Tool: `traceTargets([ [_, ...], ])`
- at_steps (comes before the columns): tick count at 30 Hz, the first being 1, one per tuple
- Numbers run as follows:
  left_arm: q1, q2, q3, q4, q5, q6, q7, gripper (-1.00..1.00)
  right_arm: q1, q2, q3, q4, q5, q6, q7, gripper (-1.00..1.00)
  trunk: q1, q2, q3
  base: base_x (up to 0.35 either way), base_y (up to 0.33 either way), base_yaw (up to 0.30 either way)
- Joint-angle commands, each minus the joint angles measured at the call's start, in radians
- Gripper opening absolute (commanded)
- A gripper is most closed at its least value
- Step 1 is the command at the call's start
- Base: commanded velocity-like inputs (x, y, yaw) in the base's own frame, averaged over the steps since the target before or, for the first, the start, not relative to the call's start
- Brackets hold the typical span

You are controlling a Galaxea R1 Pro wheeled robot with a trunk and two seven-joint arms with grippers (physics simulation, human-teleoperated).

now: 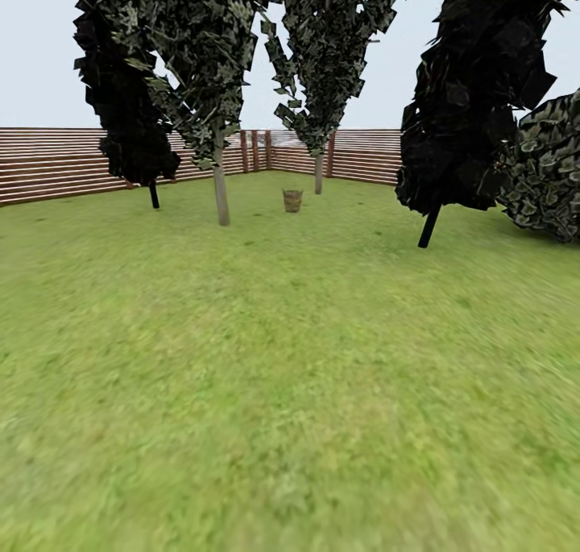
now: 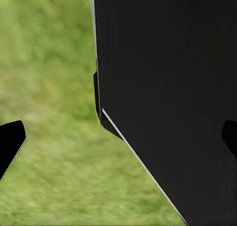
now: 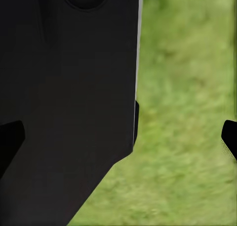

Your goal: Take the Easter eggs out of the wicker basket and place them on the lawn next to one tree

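Note:
The wicker basket (image 1: pixel 292 201) stands far off on the lawn (image 1: pixel 290 391), small and tan, between two trees with pale trunks. The Easter eggs are out of view at this distance. The nearer pale-trunked tree (image 1: pixel 221 188) rises just left of the basket, and a second tree (image 1: pixel 318 173) stands behind it near the fence. In the left wrist view my left gripper (image 2: pixel 118 139) is open over grass with nothing between its dark fingertips (image 2: pixel 10 143). The right gripper (image 3: pixel 118 139) is open too, fingertips (image 3: pixel 230 137) wide apart and empty, beside my black body.
An all-black tree (image 1: pixel 429 226) leans at the right and another black tree (image 1: pixel 153 193) stands at the left. A leafy bush (image 1: pixel 548 173) sits at the far right. A brown slat fence (image 1: pixel 56 163) closes the garden behind. Open grass stretches from me to the basket.

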Motion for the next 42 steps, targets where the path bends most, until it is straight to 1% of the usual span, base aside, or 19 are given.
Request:
traceTargets([
  [1, 0.001, 0.000, 0.000, -0.002, -0.001, 0.000, 0.000, 1.00, -0.002, 0.000, 0.000, 0.003, 0.000, -0.001, 0.000, 1.00, 0.001, 0.000, -0.001, 0.330, 0.000, -0.003],
  [22, 0.001, 0.000, 0.000, -0.001, -0.001, 0.000, 0.000, 1.00, -0.002, 0.000, -0.002, 0.002, -0.005, 0.000, 0.000, 1.00, 0.001, 0.000, -0.001, 0.330, 0.000, 0.000],
  [24, 0.001, -0.001, 0.000, -0.002, -0.001, 0.001, 0.000, 1.00, -0.001, -0.004, -0.001, 0.002, -0.005, -0.001, 0.000, 1.00, 0.001, 0.000, -0.001, 0.330, 0.000, 0.000],
  [27, 0.001, -0.001, 0.000, -0.002, -0.001, 0.003, 0.000, 1.00, -0.001, -0.017, -0.001, 0.002, -0.004, -0.001, -0.001, 1.00, 0.001, 0.000, -0.001, 0.330, 0.000, 0.000],
  [42, 0.001, -0.006, -0.001, -0.001, -0.002, 0.003, 0.000, 1.00, -0.001, -0.017, -0.001, 0.002, -0.004, -0.001, 0.000, 1.00, 0.001, 0.000, -0.001, 0.331, 0.000, 0.000],
])
